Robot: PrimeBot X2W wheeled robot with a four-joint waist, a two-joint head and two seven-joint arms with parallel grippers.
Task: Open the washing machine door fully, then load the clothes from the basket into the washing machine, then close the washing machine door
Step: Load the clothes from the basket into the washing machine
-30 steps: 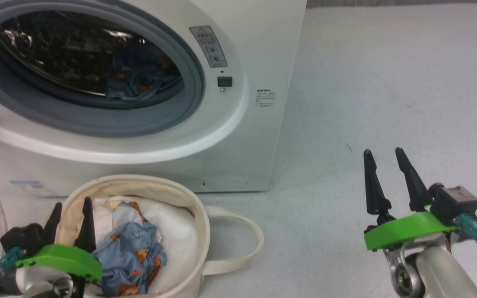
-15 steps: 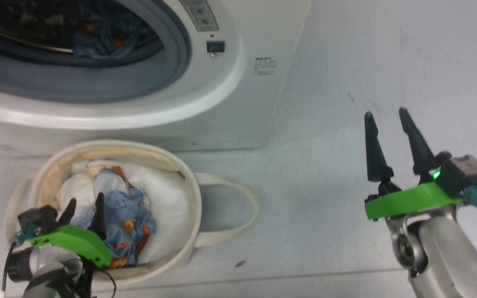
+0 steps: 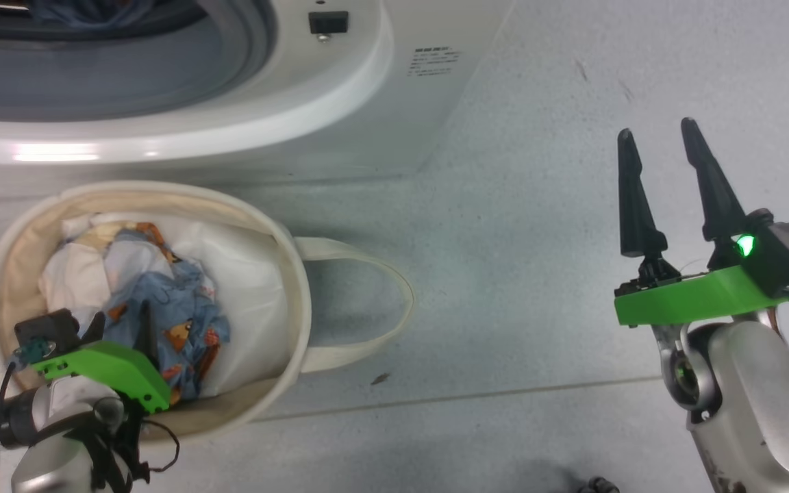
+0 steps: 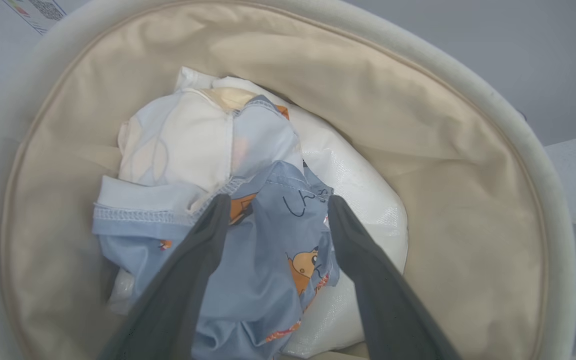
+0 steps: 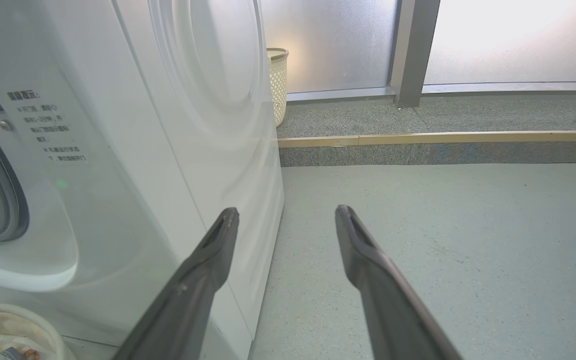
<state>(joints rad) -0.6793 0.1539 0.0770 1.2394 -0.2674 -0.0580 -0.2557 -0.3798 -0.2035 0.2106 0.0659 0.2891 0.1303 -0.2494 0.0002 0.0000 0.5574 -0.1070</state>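
Head view now: bright, even light, slightly soft and grainy. A white glare streak sits on the washing machine front, and the basket handle drops a soft shadow on the floor. Left wrist view: gentle light, the basket rim bowed by the wide lens, the left pincer blurring toward the bottom edge. Right wrist view: the frosted windows blaze, blown out white, and the right pincer is out of focus.

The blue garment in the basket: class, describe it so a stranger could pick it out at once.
Start at the big white washing machine; on the floor before it stands a round cream basket. Inside lies a crumpled garment beside a cream piece, on white padding. Only it is light blue with orange prints.
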